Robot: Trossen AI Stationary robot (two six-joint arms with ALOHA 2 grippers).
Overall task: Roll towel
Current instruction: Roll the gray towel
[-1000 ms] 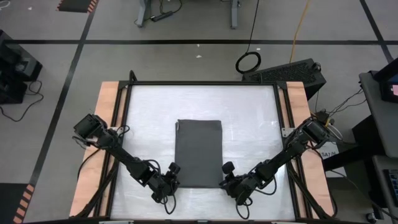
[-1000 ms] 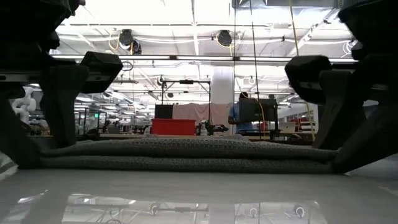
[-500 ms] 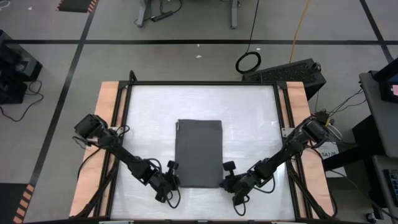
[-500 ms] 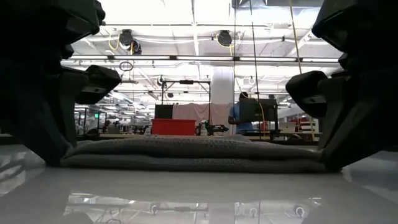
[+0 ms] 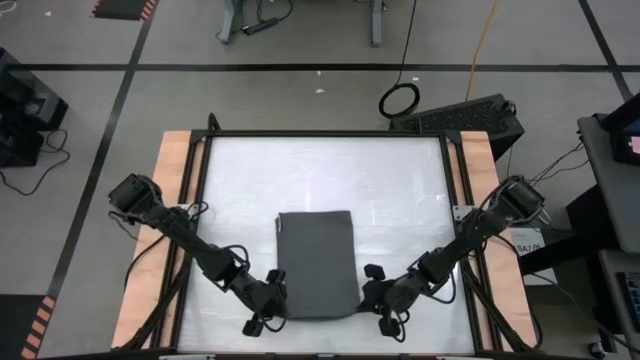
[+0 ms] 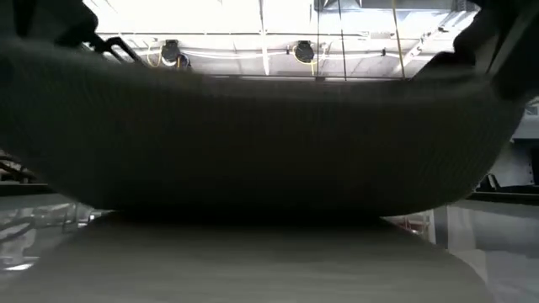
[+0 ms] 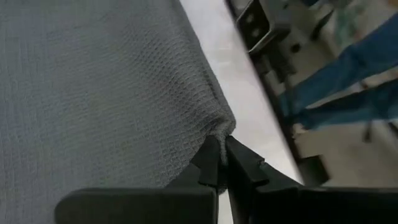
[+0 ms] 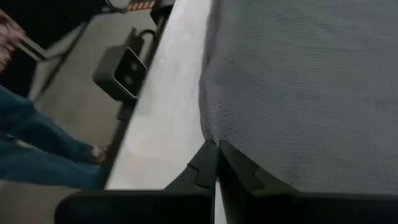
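Towel (image 5: 316, 262) corners pinched in both pincers.

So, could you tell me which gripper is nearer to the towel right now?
Neither: both touch it. The left gripper is shut on one near corner of the towel, and the right gripper is shut on the other near corner.

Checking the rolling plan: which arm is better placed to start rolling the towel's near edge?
Neither alone: the left hand and right hand each pinch a near corner of the towel, lifting that edge. They sit symmetrically, so both should probably roll it forward together.
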